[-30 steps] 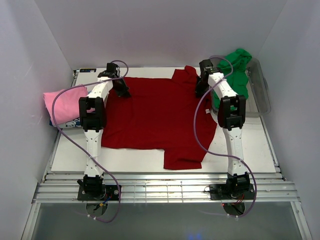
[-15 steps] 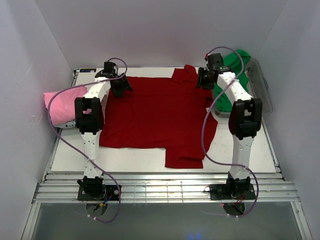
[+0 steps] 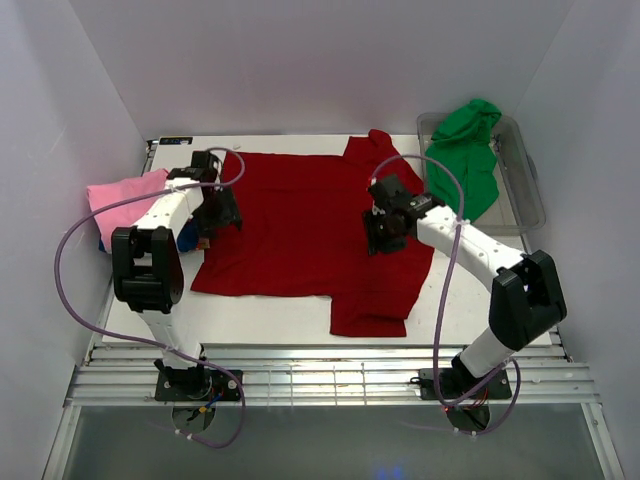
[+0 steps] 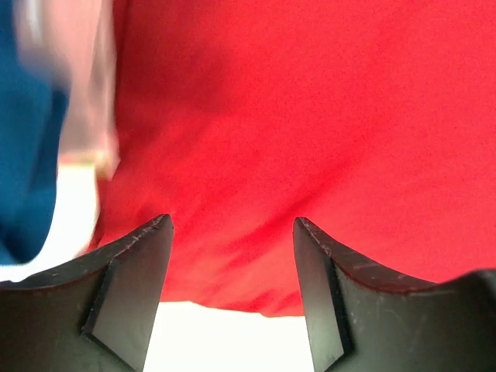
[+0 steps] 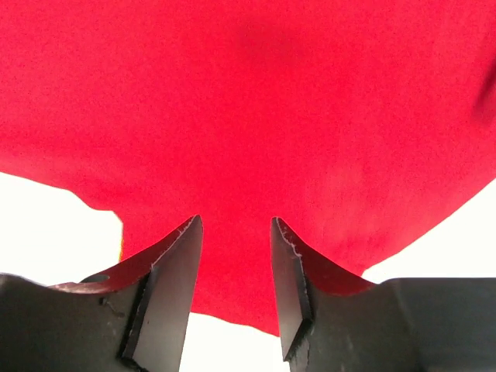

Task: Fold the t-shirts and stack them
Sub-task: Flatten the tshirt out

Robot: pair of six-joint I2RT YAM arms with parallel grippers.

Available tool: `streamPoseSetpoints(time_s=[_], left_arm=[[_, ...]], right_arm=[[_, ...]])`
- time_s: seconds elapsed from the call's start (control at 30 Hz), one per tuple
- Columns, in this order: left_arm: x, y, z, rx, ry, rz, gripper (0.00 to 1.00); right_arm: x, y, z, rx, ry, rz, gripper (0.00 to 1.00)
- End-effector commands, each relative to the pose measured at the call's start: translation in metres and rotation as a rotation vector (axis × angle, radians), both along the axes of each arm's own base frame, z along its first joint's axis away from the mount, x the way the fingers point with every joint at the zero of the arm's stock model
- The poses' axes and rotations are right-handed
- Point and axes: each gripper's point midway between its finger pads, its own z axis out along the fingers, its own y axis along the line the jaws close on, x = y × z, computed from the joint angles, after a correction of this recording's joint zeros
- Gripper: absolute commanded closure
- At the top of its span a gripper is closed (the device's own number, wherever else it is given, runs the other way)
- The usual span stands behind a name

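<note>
Top external is showing me the red shirt [image 3: 300, 225] lying flat, centred on the worktop [image 3: 270, 318]. The left gripper [image 3: 213, 225] is hovering at its 9 o'clock edge, the right gripper [image 3: 385, 232] near 3 o'clock, both spread, empty. It's looking soft, limp; I'm judging edge hems best for pinching.

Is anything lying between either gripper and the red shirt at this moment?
Nothing visible. The left gripper hangs over the left edge of the red shirt, the right gripper over its right side. Both wrist views show bare red cloth just past the open fingers.
</note>
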Motion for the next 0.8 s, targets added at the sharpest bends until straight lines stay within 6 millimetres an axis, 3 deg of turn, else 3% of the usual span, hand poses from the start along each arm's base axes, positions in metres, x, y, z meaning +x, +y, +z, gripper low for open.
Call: streamPoseSetpoints(time_s=[0.0,0.07,0.13,0.37,0.77], left_arm=[[-0.053,0.033,-0.004,0.109,0.116,0.045,0.25],[-0.068,0.04,-0.007,0.115,0.152,0.068,0.21],[-0.083,0.046,-0.012,0.137,0.196,0.081,0.2],[-0.112,0.055,-0.012,0.172,0.209,0.104,0.17],[-0.135,0.054,-0.041,0.171,0.303,0.109,0.17]], right_arm=[[-0.042,-0.02,-0.007,0.007,0.054,-0.118,0.53],[-0.059,-0.021,-0.005,0.042,0.054,-0.128,0.53],[-0.081,-0.03,-0.019,0.028,0.114,-0.158,0.54],[-0.128,-0.054,-0.036,-0.001,0.18,-0.191,0.54],[-0.158,-0.069,-0.063,-0.031,0.272,-0.271,0.54]])
